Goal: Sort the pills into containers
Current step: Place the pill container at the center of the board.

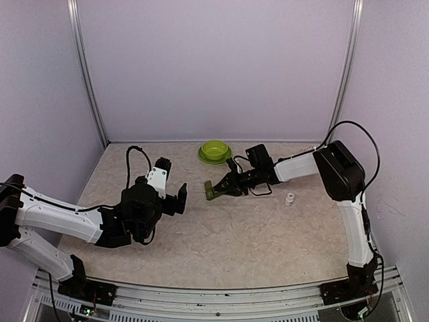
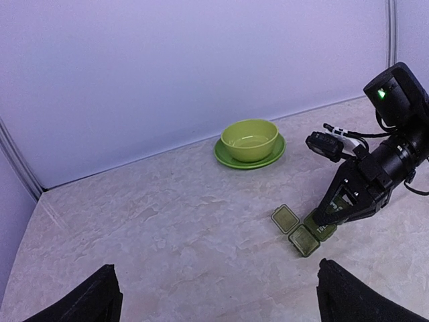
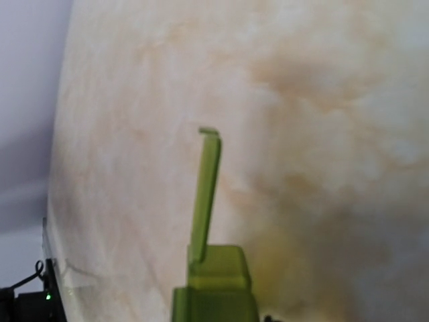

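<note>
Left claw (image 1: 172, 181), lower left of top view: fingers spread wide, nothing held. Pill box (image 1: 212, 191) at frame centre, right of left claw and well apart from it, low at tabletop (image 1: 234, 235). One lid (image 3: 206, 194) stands up. Right claw (image 1: 223, 187) clamped on box's right end, so right arm nearer. Long axis unclear. Pills not discernible. Judgement: coming move turns on right claw opening to let go of box.

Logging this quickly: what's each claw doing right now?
Left claw: open, holding nothing.
Right claw: closed on the pill box.
</note>
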Robot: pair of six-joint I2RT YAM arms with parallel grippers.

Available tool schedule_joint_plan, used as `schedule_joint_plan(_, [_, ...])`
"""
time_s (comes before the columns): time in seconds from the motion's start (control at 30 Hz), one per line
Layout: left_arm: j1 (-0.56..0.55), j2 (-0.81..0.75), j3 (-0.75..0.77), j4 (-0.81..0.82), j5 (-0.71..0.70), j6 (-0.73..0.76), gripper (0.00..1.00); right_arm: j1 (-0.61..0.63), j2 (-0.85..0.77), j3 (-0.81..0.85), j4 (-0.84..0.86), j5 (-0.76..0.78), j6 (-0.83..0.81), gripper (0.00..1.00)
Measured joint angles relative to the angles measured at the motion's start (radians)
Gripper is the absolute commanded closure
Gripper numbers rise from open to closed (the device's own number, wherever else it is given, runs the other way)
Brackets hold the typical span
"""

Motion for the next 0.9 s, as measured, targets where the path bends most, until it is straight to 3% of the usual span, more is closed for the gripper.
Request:
schedule_joint_plan(0.57, [0.0,0.0,0.0,0.0,-0.004,-0.002,0.01,-0.007,0.011,0.017,-0.057,0.014,-0.014,0.5])
schedule_joint_plan(0.9, [0.0,0.0,0.0,0.0,-0.004,-0.002,0.01,-0.018,-0.002,0.013,-0.09,0.034,-0.059,0.42])
